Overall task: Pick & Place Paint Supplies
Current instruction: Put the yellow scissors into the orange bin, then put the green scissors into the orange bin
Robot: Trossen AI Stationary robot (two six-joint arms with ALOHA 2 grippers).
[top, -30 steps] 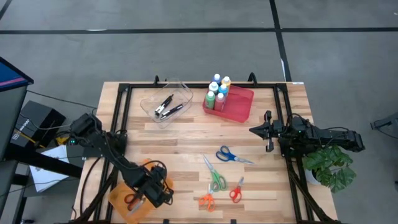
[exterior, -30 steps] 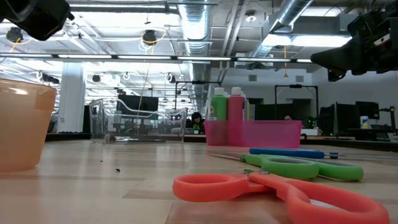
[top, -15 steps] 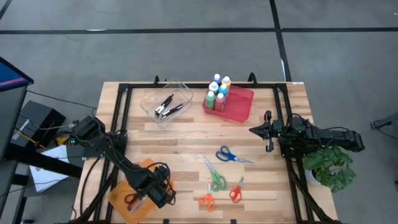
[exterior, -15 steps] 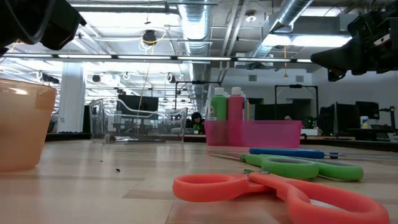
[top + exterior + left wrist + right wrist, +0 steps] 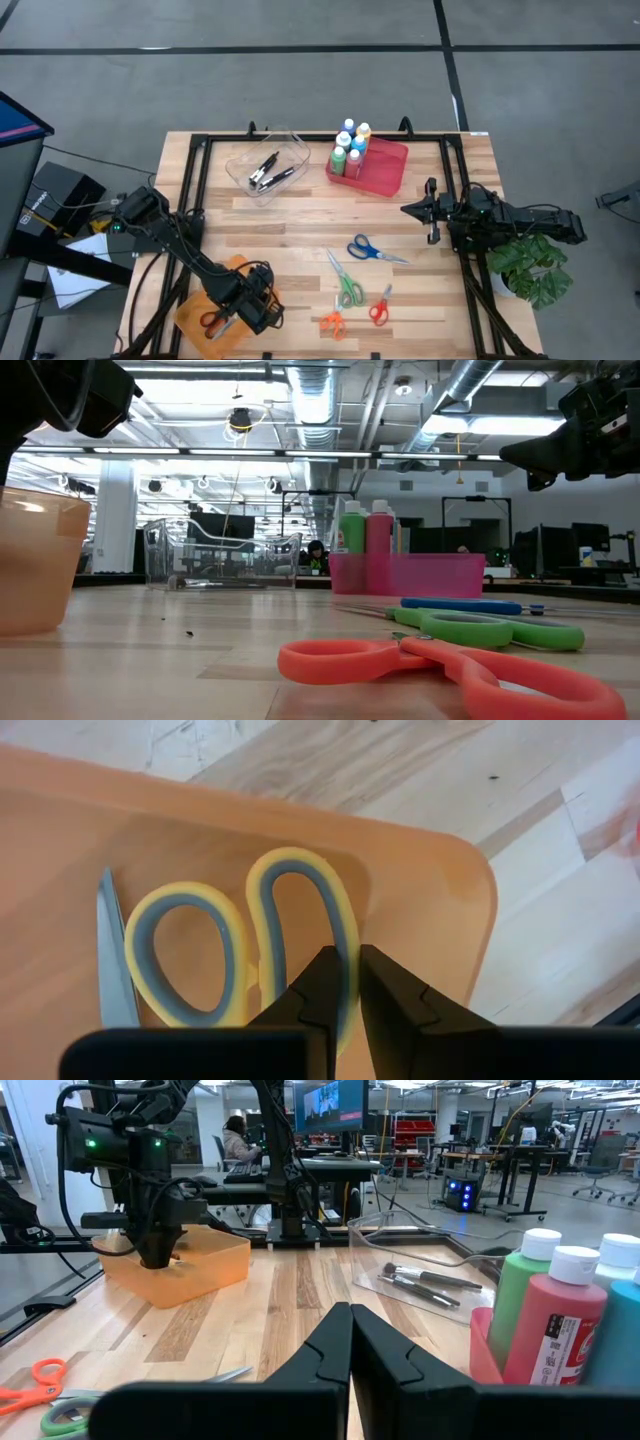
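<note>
Two black jointed arms, black cabling along the links, angular matte-black fingers (image 5: 330, 990), small green indicator lights

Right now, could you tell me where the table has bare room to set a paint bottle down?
The widest bare wood lies mid-table, between the clear bin, the red bin and the blue scissors. It is crowded at the front around the green scissors, beside the orange bin under the left gripper.
</note>
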